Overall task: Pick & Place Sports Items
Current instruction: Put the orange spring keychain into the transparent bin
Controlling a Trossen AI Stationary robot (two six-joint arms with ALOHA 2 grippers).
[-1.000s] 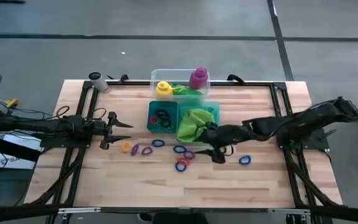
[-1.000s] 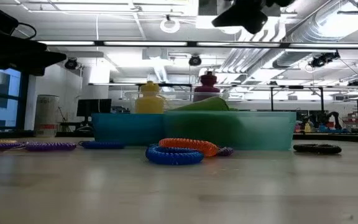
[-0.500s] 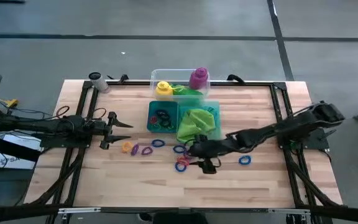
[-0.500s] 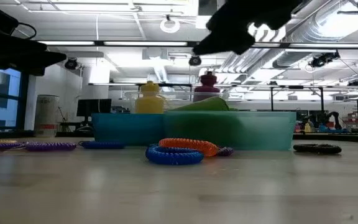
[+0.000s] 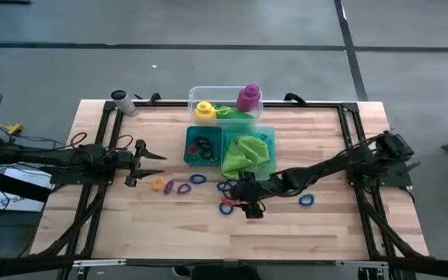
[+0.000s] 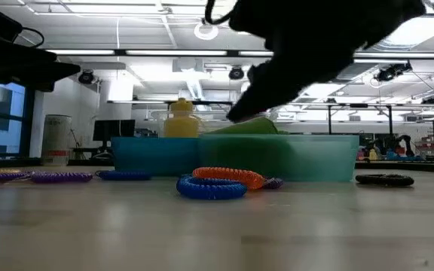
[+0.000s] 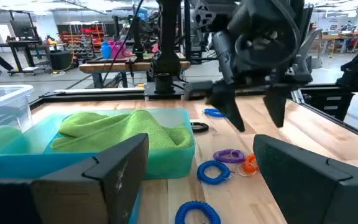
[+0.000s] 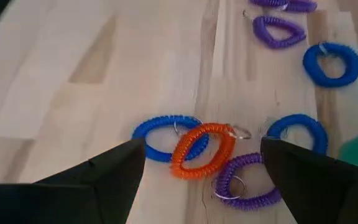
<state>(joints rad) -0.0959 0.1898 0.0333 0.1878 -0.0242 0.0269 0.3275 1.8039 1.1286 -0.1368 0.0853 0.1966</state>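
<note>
My right gripper (image 5: 236, 196) is open and hangs over a cluster of blue (image 8: 166, 137), orange (image 8: 202, 149) and purple (image 8: 247, 180) rings lying flat on the table; its fingers stand above them, touching nothing. More rings (image 5: 179, 186) lie to the left. The teal tray (image 5: 190, 159) holds rings (image 5: 202, 148) and a lime-green cloth (image 5: 247, 154). The yellow bottle (image 5: 204, 110) and purple bottle (image 5: 248, 97) stand in the clear tub (image 5: 194, 95). My left gripper (image 5: 152, 155) waits open at the table's left.
A lone blue ring (image 5: 306, 200) lies to the right of my right gripper. A black ring (image 6: 384, 180) lies near the tray's right end. Black frame rails (image 5: 352, 128) run along the table's sides. Bare wood stretches along the near edge.
My right gripper has gone down and toward the table's left and near edge, from beside the tray's right compartment to over the ring cluster. The rings have not moved.
</note>
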